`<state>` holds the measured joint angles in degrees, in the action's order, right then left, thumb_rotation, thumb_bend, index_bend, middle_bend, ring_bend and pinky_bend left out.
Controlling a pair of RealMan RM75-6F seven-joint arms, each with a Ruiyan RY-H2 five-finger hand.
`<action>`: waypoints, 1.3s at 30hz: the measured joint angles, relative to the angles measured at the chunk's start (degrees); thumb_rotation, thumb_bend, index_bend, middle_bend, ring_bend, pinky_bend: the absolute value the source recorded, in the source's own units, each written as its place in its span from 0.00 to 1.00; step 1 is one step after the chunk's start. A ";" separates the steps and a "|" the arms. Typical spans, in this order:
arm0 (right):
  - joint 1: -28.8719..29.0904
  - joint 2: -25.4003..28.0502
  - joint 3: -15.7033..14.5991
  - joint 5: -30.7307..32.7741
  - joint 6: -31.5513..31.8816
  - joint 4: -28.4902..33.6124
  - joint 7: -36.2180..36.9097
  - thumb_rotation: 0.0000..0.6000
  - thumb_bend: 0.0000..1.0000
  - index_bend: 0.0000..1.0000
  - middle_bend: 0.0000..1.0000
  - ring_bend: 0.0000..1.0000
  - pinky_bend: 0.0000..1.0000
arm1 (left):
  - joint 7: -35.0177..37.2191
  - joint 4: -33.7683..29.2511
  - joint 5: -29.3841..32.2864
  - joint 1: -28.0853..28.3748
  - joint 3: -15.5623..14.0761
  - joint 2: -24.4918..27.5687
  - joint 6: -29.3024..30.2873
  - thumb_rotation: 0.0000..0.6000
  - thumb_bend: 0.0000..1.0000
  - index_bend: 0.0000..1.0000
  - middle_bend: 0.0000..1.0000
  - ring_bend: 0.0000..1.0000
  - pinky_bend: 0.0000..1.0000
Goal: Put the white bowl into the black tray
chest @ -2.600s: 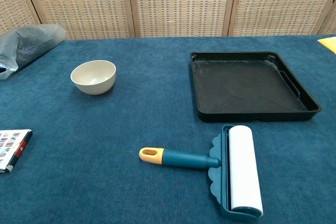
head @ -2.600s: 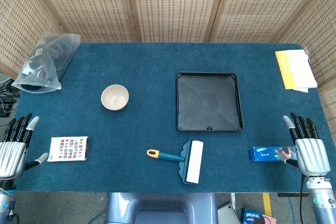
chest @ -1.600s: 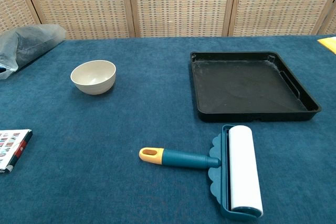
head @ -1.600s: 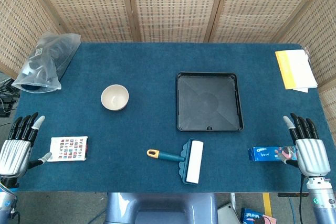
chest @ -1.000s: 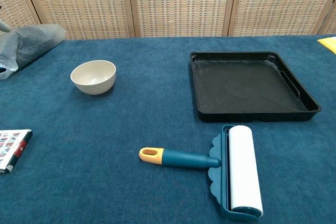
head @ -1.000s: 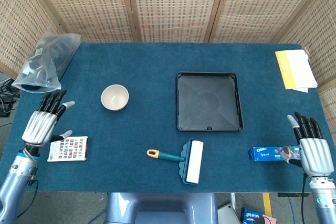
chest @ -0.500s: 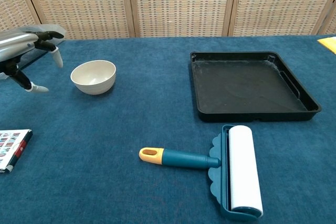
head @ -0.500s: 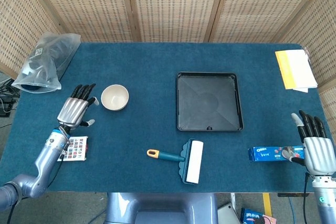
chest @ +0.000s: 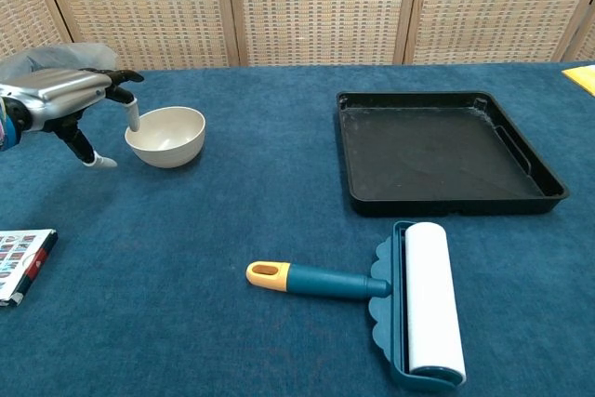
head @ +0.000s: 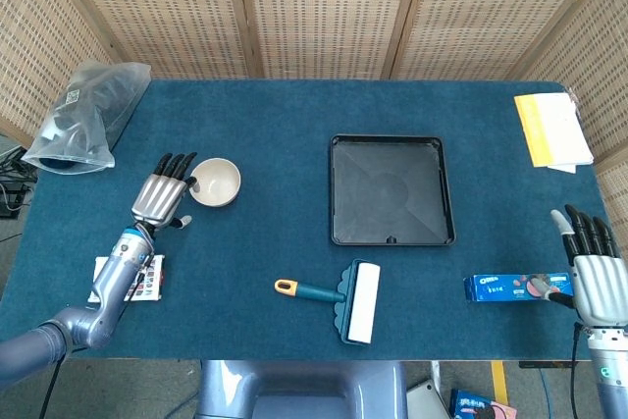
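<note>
Toward the table's left edge, mid-depth: white bowl (head: 215, 183), upright, empty. Left hand (head: 164, 199) just beside it on its left, fingers spread, holding nothing; fingertips (chest: 133, 118) at the rim, contact not certain. Black tray (head: 392, 189), table centre, well apart to the bowl's right. Right hand (head: 597, 282) at the near right corner, unclenched, empty, far from the bowl. Left hand judged the one to grasp.

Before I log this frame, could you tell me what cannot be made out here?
- Whether the left hand touches the white bowl: fingertips reach its rim in both views, contact unclear.
- Right hand: outside the chest view.
- Plastic bag contents: dark, indistinct.
</note>
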<state>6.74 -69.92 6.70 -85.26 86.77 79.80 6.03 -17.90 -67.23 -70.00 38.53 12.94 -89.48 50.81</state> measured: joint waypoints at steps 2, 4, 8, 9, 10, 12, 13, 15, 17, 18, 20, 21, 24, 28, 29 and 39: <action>0.01 -0.09 0.09 0.34 -0.24 -0.38 0.31 1.00 0.16 0.02 0.00 0.00 0.00 | -0.29 0.59 0.44 0.51 0.00 -0.50 -0.46 1.00 0.27 0.44 0.00 0.00 0.00; 0.02 -0.17 0.15 0.56 -0.42 -0.70 0.56 1.00 0.16 0.02 0.00 0.00 0.00 | -0.54 1.23 0.85 1.06 -0.04 -1.04 -0.97 1.00 0.27 0.45 0.00 0.00 0.00; 0.02 -0.28 0.30 0.95 -0.67 -1.22 0.97 1.00 0.16 0.02 0.00 0.00 0.00 | -1.01 2.72 1.64 2.03 -0.23 -2.10 -1.98 1.00 0.27 0.45 0.00 0.00 0.00; 0.00 -0.28 0.35 0.96 -0.57 -1.25 0.98 1.00 0.16 0.02 0.00 0.00 0.00 | -1.13 3.26 1.93 2.34 -0.27 -2.47 -2.32 1.00 0.27 0.45 0.00 0.00 0.00; -0.03 -0.27 0.39 0.98 -0.46 -1.28 0.98 1.00 0.16 0.02 0.00 0.00 0.00 | -1.19 3.69 2.14 2.57 -0.30 -2.77 -2.56 1.00 0.27 0.45 0.00 0.00 0.00; -0.11 -0.23 0.51 1.11 -0.35 -1.28 1.16 1.00 0.16 0.02 0.00 0.00 0.00 | -1.33 4.83 2.64 3.19 -0.38 -3.57 -3.14 1.00 0.27 0.46 0.00 0.00 0.00; -0.13 -0.21 0.54 1.18 -0.35 -1.29 1.22 1.00 0.16 0.02 0.00 0.00 0.00 | -1.37 5.09 2.74 3.35 -0.40 -3.76 -3.28 1.00 0.27 0.46 0.00 0.00 0.00; -0.16 -0.18 0.60 1.40 -0.44 -1.37 1.35 1.00 0.16 0.02 0.00 0.00 0.00 | -1.59 5.95 3.00 3.89 -0.49 -4.38 -3.66 1.00 0.29 0.48 0.00 0.00 0.00; -0.18 -0.18 0.66 1.55 -0.55 -1.50 1.56 1.00 0.16 0.02 0.00 0.00 0.00 | -1.68 6.47 3.16 4.23 -0.52 -4.78 -3.85 1.00 0.32 0.49 0.00 0.00 0.00; -0.18 -0.20 0.68 1.56 -0.55 -1.57 1.62 1.00 0.16 0.02 0.00 0.00 0.00 | -1.72 6.88 3.29 4.50 -0.54 -5.11 -3.99 1.00 0.34 0.50 0.00 0.00 0.00; -0.18 -0.25 0.73 1.59 -0.55 -1.69 1.66 1.00 0.16 0.02 0.00 0.00 0.00 | -1.72 7.41 3.40 4.83 -0.61 -5.55 -4.10 1.00 0.37 0.51 0.00 0.00 0.00; -0.18 -0.27 0.76 1.60 -0.51 -1.74 1.67 1.00 0.16 0.02 0.00 0.00 0.00 | -1.77 7.78 3.42 5.02 -0.73 -5.81 -4.15 1.00 0.40 0.52 0.00 0.00 0.00; -0.23 -0.33 0.86 1.61 -0.32 -1.84 1.74 1.00 0.16 0.02 0.00 0.00 0.00 | -1.98 8.62 3.40 5.41 -1.14 -6.40 -4.24 1.00 0.50 0.54 0.00 0.00 0.00; -0.29 -0.34 0.94 1.56 -0.09 -1.92 1.98 1.00 0.16 0.02 0.00 0.00 0.00 | -2.08 9.33 3.29 5.57 -1.48 -6.91 -3.73 1.00 0.57 0.57 0.00 0.00 0.00; -0.30 -0.34 0.96 1.53 -0.03 -1.94 2.05 1.00 0.16 0.02 0.00 0.00 0.00 | -2.06 9.44 3.24 5.56 -1.54 -7.00 -3.51 1.00 0.57 0.57 0.00 0.00 0.00; -0.45 -0.19 0.99 1.15 0.52 -1.55 2.16 1.00 0.16 0.02 0.00 0.00 0.00 | -1.08 9.25 1.80 4.97 -2.34 -6.99 -0.87 1.00 0.57 0.61 0.00 0.00 0.00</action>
<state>6.29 -70.12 7.69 -84.11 87.29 78.25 8.19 -18.98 -57.98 -68.19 43.50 10.61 -96.47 49.93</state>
